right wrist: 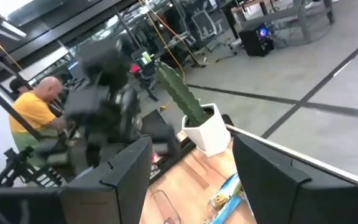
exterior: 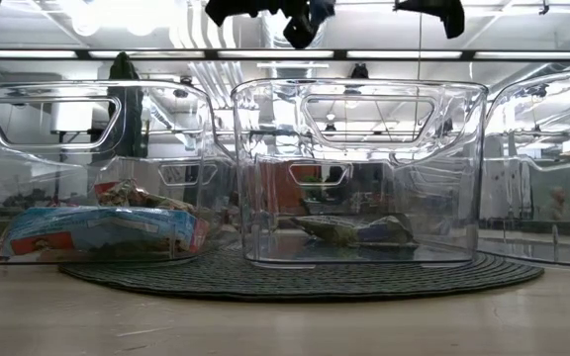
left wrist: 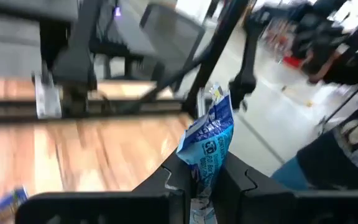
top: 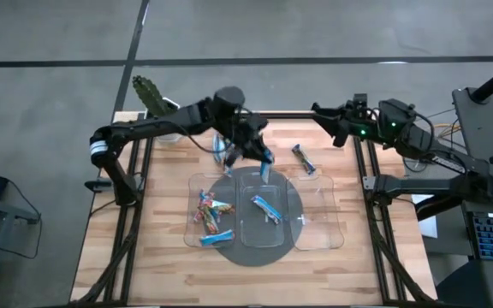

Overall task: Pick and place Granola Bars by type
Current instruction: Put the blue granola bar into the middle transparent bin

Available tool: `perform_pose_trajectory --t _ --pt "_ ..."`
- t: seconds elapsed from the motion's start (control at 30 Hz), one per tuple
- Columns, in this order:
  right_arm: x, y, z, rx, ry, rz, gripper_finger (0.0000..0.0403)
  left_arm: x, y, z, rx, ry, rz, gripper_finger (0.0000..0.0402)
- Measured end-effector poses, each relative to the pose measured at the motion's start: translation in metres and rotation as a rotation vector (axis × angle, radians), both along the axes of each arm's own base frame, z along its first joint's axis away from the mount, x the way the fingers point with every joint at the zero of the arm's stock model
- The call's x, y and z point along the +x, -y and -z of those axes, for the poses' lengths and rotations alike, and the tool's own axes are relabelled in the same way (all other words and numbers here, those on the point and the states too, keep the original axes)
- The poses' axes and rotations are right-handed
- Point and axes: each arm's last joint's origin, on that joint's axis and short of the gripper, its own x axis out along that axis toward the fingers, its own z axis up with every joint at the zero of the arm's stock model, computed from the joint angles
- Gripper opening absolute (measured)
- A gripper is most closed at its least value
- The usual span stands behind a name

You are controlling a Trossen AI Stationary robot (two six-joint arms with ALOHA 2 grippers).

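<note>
Left tool [top: 259,160]: at about 12 o'clock of the middle tray, raised off the surface, its fingers [left wrist: 166,180] clamped on a light blue bar [left wrist: 209,144] that stands up between them.
Right tool [top: 336,128]: waits at the 1 o'clock corner of the surface [top: 161,248], lifted clear, fingers [right wrist: 129,168] spread apart with nothing between them.
Left tray [top: 193,192]: holds several bars, red-pink multicoloured ones [top: 210,208] with one blue bar [top: 216,238] at its 6 o'clock end.
Middle tray [top: 248,235]: holds one blue bar [top: 266,206], lying slantwise.
Right tray [top: 323,224]: at 3 o'clock of the middle tray; I see no bar in it.
Loose bar [top: 303,159]: lies on the wood at 12 o'clock of the right tray, apart from it.
Round dark mat [top: 229,252]: lies under the trays.
Potted cactus [top: 154,101]: at the 11 o'clock corner.
Person [right wrist: 33,115]: in a yellow top, in the room beyond, seen from the right wrist.
</note>
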Motion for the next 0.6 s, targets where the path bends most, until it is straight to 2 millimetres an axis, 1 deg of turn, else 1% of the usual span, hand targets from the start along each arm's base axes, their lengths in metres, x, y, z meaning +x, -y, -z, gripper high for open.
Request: perform_pose_trajectory --t 0.13,0.3,0.47,0.6 --pt "0.007 0.003 0.005 0.014 -0.028 0.001 0.0215 0.005 0.017 0.025 0.047 -0.088 -0.052 0.0023" --pt "0.016 0.006 0.010 0.028 -0.062 0.001 0.0215 0.005 0.030 0.058 0.066 -0.194 -0.099 0.0023" --pt "0.025 0.010 0.017 0.046 -0.096 0.002 0.0214 0.003 0.038 0.087 0.089 -0.252 -0.133 0.0023" --pt "0.030 0.012 0.020 0.055 -0.111 0.002 0.0215 0.001 0.040 0.105 0.050 -0.295 -0.155 0.0023"
